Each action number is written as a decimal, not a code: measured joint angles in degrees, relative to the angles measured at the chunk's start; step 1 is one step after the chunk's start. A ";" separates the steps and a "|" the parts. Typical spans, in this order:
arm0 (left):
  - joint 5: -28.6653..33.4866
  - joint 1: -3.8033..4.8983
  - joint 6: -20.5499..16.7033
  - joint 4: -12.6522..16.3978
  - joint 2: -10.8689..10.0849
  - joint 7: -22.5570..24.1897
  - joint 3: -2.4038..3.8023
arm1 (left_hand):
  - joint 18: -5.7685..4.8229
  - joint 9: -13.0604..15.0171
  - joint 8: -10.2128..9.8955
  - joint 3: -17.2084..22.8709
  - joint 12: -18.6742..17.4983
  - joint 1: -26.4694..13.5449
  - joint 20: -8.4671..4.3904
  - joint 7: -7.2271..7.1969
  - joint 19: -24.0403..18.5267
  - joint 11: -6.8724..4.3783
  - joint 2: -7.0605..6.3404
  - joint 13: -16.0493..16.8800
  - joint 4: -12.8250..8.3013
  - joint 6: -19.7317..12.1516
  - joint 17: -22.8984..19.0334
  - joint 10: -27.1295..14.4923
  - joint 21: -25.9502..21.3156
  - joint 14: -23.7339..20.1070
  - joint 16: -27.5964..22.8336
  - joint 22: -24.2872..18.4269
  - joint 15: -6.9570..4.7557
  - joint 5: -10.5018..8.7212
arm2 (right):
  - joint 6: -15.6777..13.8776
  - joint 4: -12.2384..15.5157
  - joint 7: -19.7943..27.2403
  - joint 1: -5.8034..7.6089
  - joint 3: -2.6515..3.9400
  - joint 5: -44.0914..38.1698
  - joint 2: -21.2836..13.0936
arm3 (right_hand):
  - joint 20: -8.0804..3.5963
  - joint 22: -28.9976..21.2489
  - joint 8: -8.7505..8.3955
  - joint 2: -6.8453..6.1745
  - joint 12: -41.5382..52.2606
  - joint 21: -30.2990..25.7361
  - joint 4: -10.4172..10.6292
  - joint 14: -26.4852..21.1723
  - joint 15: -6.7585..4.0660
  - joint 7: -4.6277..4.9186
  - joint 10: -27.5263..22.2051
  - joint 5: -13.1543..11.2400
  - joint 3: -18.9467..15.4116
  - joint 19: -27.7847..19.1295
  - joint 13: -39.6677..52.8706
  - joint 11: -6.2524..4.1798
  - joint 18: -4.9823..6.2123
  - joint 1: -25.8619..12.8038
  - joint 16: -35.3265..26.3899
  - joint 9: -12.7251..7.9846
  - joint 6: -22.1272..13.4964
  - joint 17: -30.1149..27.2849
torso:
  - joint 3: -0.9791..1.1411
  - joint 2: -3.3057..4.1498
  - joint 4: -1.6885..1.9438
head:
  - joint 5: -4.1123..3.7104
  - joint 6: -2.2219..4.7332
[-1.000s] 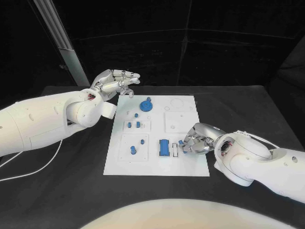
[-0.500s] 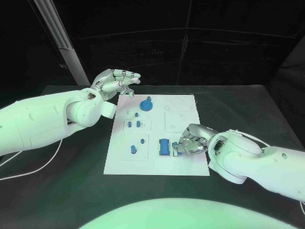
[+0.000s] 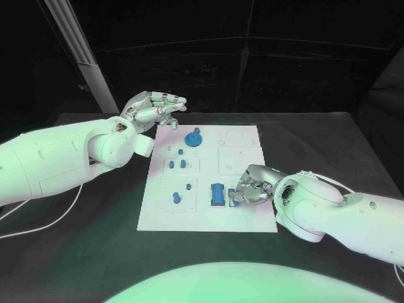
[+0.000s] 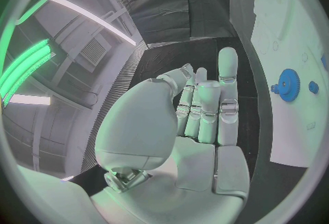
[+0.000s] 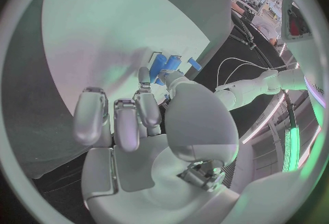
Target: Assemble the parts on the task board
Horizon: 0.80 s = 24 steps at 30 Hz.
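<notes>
Right now the white rectangular task board [image 3: 243, 216] lies in the middle of the black table [image 3: 338, 139], with small blue parts on it. Among them, a blue gear-shaped disc [image 3: 194, 139] sits near its far edge. The left hand [image 3: 153, 108] hovers off the board's far left corner, fingers curled inward around nothing. The right hand [image 3: 255, 185] reaches down beside a blue rectangular block [image 3: 218, 195] near the front edge; whether its fingers hold anything I cannot tell.

The right hand [image 3: 254, 186] is held above the task board [image 3: 247, 218] beside a blue block [image 3: 218, 194] — the left hand [image 3: 154, 108] hovers, empty, over the board's far-left corner.
</notes>
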 measured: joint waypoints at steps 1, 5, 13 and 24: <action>-0.01 0.00 0.01 0.00 0.00 -0.01 0.00 | 0.00 0.00 0.00 0.00 0.00 0.00 0.00 0.00 0.00 0.00 0.00 0.00 0.00 0.00 0.00 0.00 0.00 0.00 0.00 0.00 0.00 0.00 | 0.07 -0.01 -0.06 0.00 0.00 -0.06 0.04 | 0.00 0.00 0.02 -0.12 -0.01 0.00 0.16 0.00 0.00 -0.09 0.00 -0.36 -0.16 0.00 -0.01 0.00 0.00 -0.12 0.00 0.16 0.09 0.00 | 0.00 0.00 0.00 | 0.00 0.02; -0.04 0.00 0.07 0.00 0.00 -0.04 0.00 | 0.00 0.00 0.00 0.00 0.00 0.00 0.00 0.00 0.00 0.00 0.00 0.00 0.00 0.00 0.00 0.00 0.00 0.00 0.00 0.00 0.00 0.00 | 0.43 -0.19 -0.39 0.00 0.00 -0.33 0.14 | 0.00 0.00 0.10 -0.03 -0.01 0.00 1.10 0.00 0.00 -0.21 0.00 -0.82 -1.08 0.00 -0.10 0.00 0.00 -1.45 0.00 0.28 0.21 0.00 | 0.00 0.00 0.00 | 0.03 0.05; -0.08 0.01 0.17 0.01 -0.02 -0.10 0.00 | 0.00 0.00 0.00 0.00 0.00 0.00 0.00 0.00 0.00 0.00 0.00 0.00 0.00 0.00 0.01 0.00 0.00 0.00 0.00 0.00 0.00 0.00 | 1.14 -0.47 -1.13 0.00 0.00 -1.26 0.36 | 0.00 -0.03 -0.02 -0.41 -0.53 0.00 2.42 0.00 0.00 0.02 0.20 -2.05 -3.13 0.00 -0.17 0.21 0.00 -3.03 0.00 0.71 -0.02 0.00 | -0.01 0.00 0.00 | 0.04 0.06; -0.90 0.01 0.24 0.07 -0.05 -0.18 0.00 | 0.00 0.00 0.00 0.00 -0.01 0.00 0.00 0.00 0.00 0.00 0.00 -0.01 0.00 0.00 -0.38 0.00 0.00 -0.21 0.00 0.00 0.21 0.00 | 1.93 -0.71 -1.81 0.01 0.01 -2.15 0.55 | 0.00 -0.22 -0.67 0.16 -0.78 0.00 4.56 0.00 0.01 0.02 0.20 -14.61 -9.22 0.00 -0.06 0.21 0.00 -4.34 0.00 1.80 -0.02 0.00 | 0.00 0.00 -0.02 | -0.19 0.04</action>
